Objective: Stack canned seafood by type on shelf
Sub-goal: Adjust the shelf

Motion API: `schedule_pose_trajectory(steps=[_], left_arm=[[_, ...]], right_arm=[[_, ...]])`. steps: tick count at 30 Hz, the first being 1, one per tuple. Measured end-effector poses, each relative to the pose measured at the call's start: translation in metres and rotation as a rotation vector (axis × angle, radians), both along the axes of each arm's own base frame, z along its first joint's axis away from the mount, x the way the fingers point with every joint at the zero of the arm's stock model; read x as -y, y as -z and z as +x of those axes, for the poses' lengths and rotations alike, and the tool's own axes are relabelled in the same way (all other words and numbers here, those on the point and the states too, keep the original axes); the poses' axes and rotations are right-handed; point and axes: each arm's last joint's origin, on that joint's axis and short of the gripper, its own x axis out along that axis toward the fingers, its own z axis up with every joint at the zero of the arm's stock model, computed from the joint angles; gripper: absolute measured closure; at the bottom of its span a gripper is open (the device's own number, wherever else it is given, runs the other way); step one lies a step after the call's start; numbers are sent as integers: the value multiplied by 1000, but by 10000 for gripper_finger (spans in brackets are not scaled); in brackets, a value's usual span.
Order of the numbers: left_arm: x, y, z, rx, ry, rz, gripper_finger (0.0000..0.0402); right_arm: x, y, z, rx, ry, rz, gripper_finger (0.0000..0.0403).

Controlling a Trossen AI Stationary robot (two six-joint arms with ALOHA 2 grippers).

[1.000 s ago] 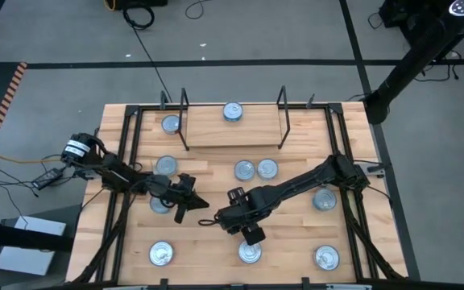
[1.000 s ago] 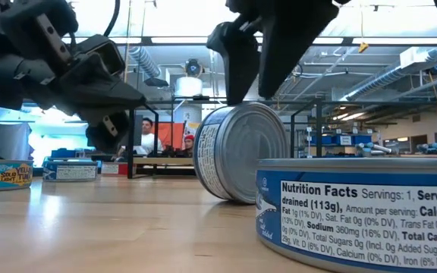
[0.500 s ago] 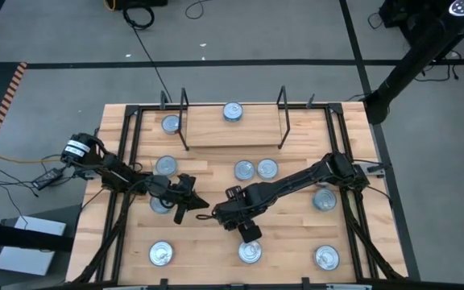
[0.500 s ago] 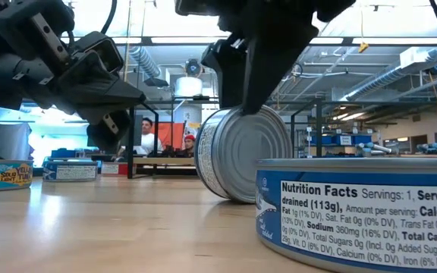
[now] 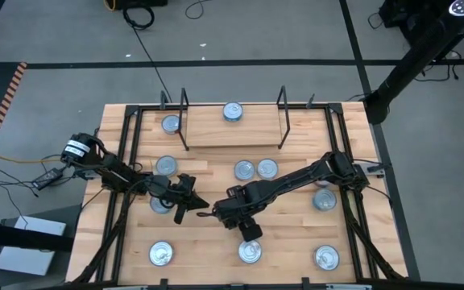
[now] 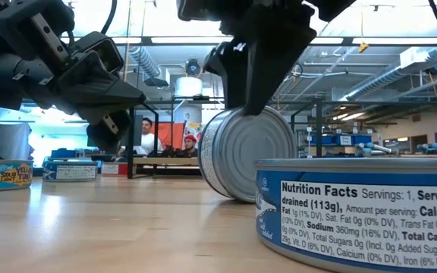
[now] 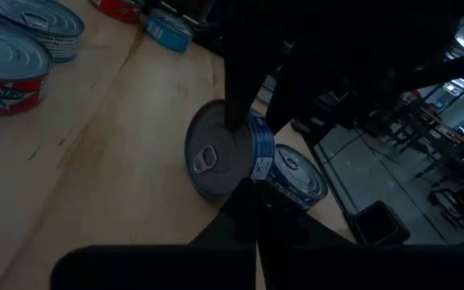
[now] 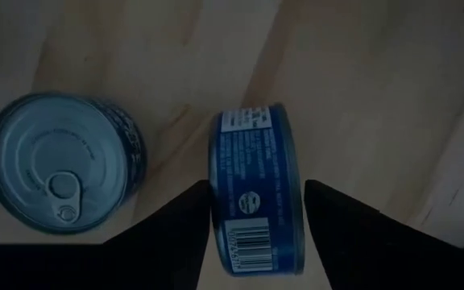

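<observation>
One blue tin point(image 6: 247, 154) stands on its edge near the middle of the tabletop point(image 5: 296, 234), its pull-tab lid facing my left arm. My right pincer point(image 8: 256, 201) straddles it from above, fingers point(image 8: 185, 221) set apart on either side of its flat faces, the gap narrow, not yet clamped. Another blue tin point(image 8: 61, 163) lies flat just beside it. My left pincer point(image 5: 190, 203) hangs shut and empty nearby. Farther back, the shelf point(image 5: 232, 129) carries one tin point(image 5: 233, 111); others lie scattered over the tabletop.
</observation>
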Motion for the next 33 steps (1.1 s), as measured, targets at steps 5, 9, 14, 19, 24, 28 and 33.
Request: schedule_pose_trajectory(steps=[5, 9, 14, 19, 24, 28, 33], left_arm=[[0, 0, 0, 0, 0, 0, 401], [0, 0, 0, -1, 0, -1, 401], [0, 0, 0, -2, -1, -5, 401], [0, 0, 0, -4, -6, -33, 401], [-6, -1, 2, -6, -89, -86, 401], [-15, -2, 4, -8, -174, -144, 401], [-27, -5, 7, 26, -236, -167, 401]], right_arm=[[0, 9, -4, -40, 11, 19, 190], [1, 12, -6, -60, 30, 19, 194], [3, 13, -6, -69, 45, 19, 234], [12, 0, -5, -68, 60, -34, 257], [37, -36, -6, 54, 81, -201, 257], [80, -64, -12, 129, 161, -370, 257], [155, -90, -23, 155, 265, -560, 257]])
